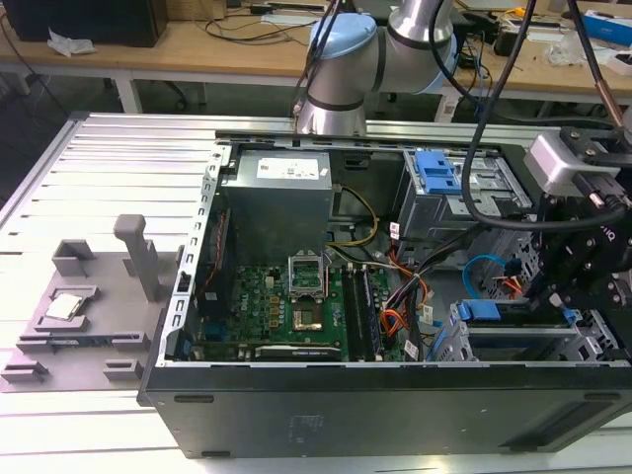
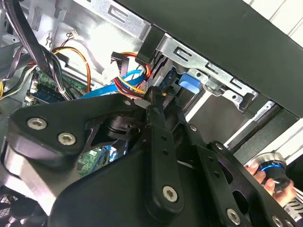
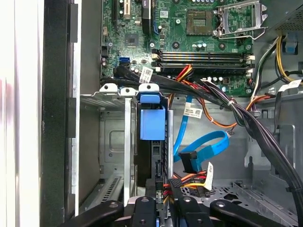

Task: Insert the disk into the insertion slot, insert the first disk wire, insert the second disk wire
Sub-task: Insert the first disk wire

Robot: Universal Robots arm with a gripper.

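Note:
The disk (image 3: 153, 124), with its bright blue carrier, sits in the insertion slot (image 3: 111, 142), the silver cage at the case's front lower corner (image 1: 553, 346). At the disk's rear edge my gripper (image 3: 163, 198) is shut on the dark plug of the first disk wire (image 3: 189, 182), the orange-red bundle. In the second wrist view the fingertips (image 2: 154, 97) meet that bundle (image 2: 135, 87) beside the blue carrier (image 2: 189, 82). The second disk wire (image 3: 204, 144), a light-blue loop, hangs free with its dark plug (image 3: 188, 161) just beside the disk. In the exterior view the gripper (image 1: 568, 286) is low over the cage.
Thick black cable bundles (image 3: 246, 118) cross above the cage toward the motherboard (image 3: 199, 42). A grey cage with a blue latch (image 1: 439, 178) stands at the case's far side. A person's hand (image 2: 270, 182) is outside the case wall. A grey fixture (image 1: 89, 306) lies at the exterior view's left.

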